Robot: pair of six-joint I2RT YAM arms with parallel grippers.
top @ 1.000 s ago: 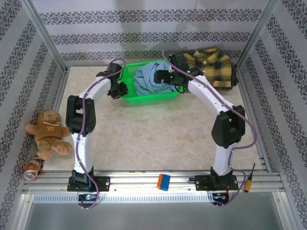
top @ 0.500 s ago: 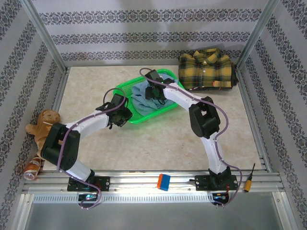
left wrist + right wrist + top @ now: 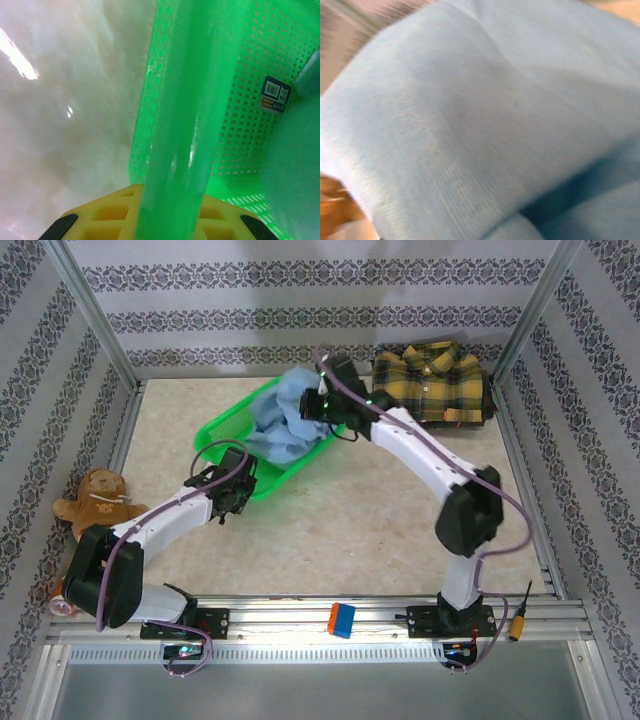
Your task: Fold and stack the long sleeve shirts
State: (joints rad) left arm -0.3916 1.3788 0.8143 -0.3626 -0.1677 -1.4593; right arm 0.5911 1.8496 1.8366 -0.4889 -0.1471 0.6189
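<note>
Two tools are at work, each closed on something different. The right tool (image 3: 318,405), in the upper middle of the top view, is pinched shut on a bunch of the light blue shirt (image 3: 285,425); its wrist view shows pale blue cloth pressed close to the lens. The shirt hangs from that grip as a crumpled mass, its lower folds resting in the upper right end of the green basket (image 3: 214,447).

The left tool (image 3: 232,490) sits at the basket's lower left end, jaws narrow. In its wrist view the green rim runs straight up out of the yellow tool body, so I judge it is clamped on the rim to drag the basket left, away from the shirt.

The plaid shirt (image 3: 432,380) lies flat and apparently already folded in the upper right corner of the tabletop (image 3: 350,530), well apart from the basket.

The step in hand looks like pulling the blue shirt out of the basket. Next, the right arm needs to carry the cloth clear of the rim and lay it on the open tabletop in the middle of the frame, spread wide enough to fold.
</note>
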